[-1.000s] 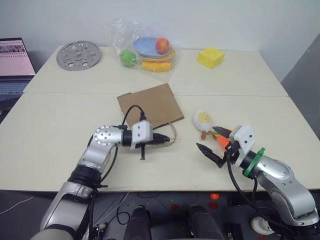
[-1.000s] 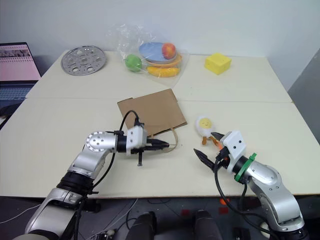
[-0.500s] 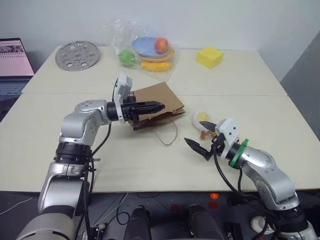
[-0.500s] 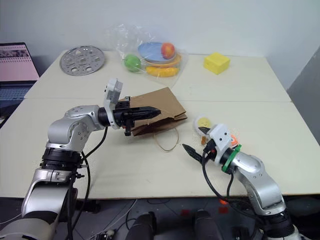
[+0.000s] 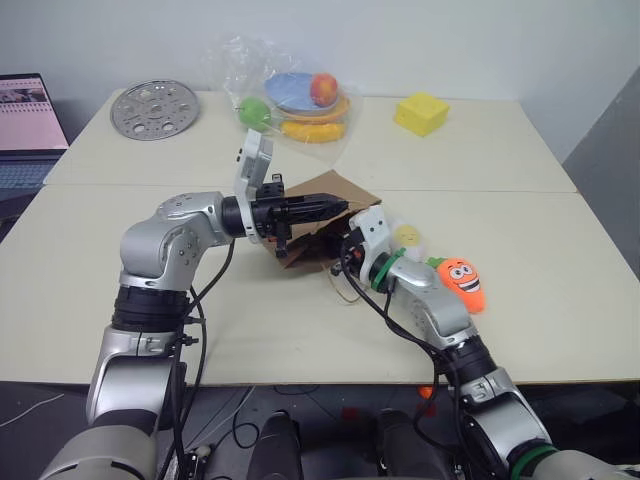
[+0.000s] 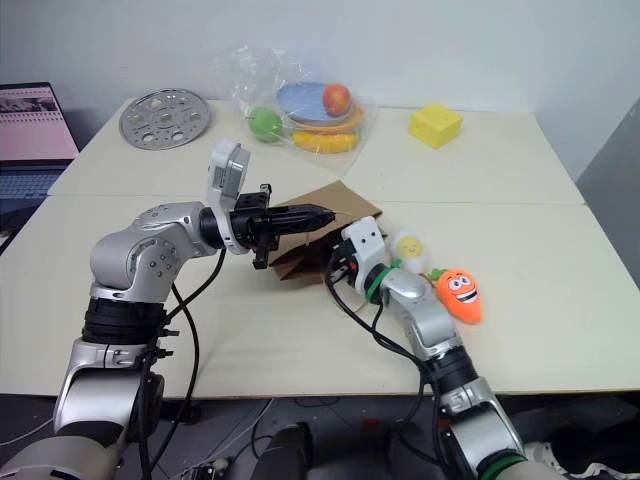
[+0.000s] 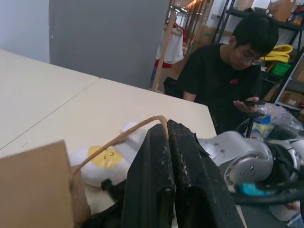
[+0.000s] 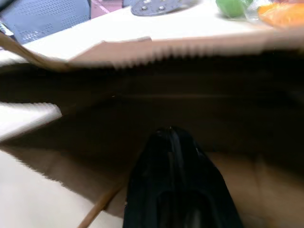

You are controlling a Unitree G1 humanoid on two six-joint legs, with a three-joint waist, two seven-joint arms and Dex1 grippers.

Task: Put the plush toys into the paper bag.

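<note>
Two plush toys on table: egg [image 6: 407, 245] beside my right forearm, carrot [image 6: 459, 292] just right of it, both outside paper bag [image 6: 318, 232]. My left gripper [image 5: 335, 204] pinched on bag handle [image 7: 124, 136], mouth lifted. My right gripper [image 8: 173, 137] closed, empty, tip inside mouth. No readable writing. Open tabletop near front edge; plastic-wrapped fruit [image 5: 300, 105], yellow block [image 5: 421, 114] far back.
</note>
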